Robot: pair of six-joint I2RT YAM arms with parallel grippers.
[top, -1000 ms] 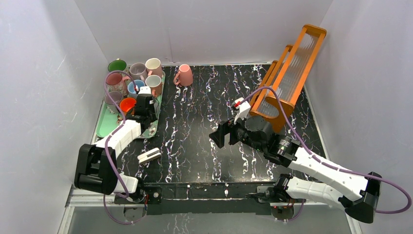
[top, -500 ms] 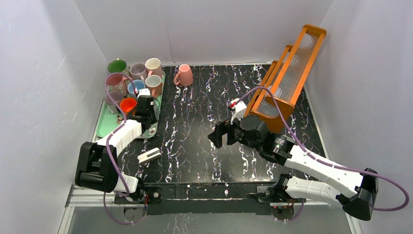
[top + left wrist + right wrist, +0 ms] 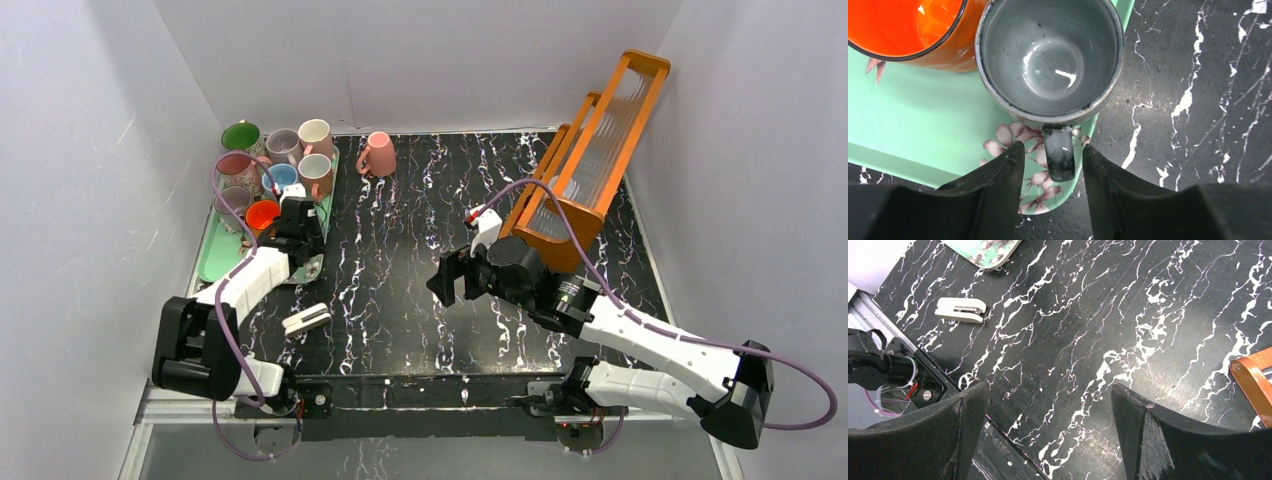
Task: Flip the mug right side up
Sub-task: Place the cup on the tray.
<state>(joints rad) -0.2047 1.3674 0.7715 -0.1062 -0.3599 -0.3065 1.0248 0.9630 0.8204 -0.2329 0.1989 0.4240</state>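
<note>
My left gripper [image 3: 1052, 149] hangs over the near right corner of the tray [image 3: 913, 135], its jaws parted on either side of the handle of the grey mug [image 3: 1050, 60]. A sliver of gap shows on both sides, so it pinches nothing. The grey mug stands mouth up on that corner of the tray, just beside an orange mug [image 3: 903, 25], while my right gripper [image 3: 1049, 387] hovers spread wide over the table [image 3: 1088, 315], holding nothing, well apart from the tray.
</note>
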